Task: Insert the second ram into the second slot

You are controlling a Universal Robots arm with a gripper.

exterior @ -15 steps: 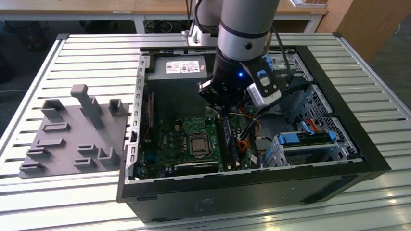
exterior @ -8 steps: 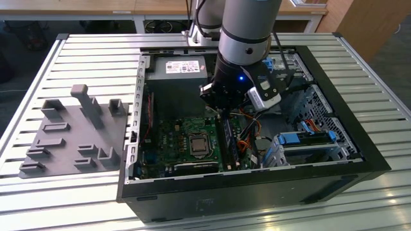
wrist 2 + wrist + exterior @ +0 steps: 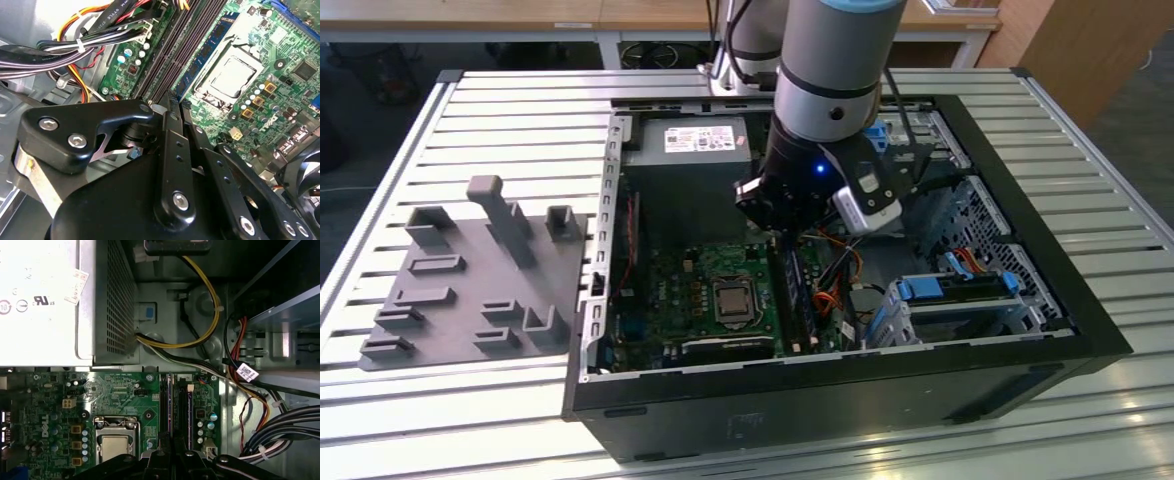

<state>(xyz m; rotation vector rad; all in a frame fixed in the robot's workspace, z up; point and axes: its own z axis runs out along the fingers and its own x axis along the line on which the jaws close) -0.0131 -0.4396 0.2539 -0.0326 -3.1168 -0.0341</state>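
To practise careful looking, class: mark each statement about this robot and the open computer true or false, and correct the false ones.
1. The computer case lies open on a slatted table. True.
2. The gripper hangs over the grey tray. False: it is inside the case, over the memory slots.
3. A processor socket sits on the green circuit board. True.
4. The grey tray stands inside the case. False: it lies on the table outside the case, on the exterior view's left.
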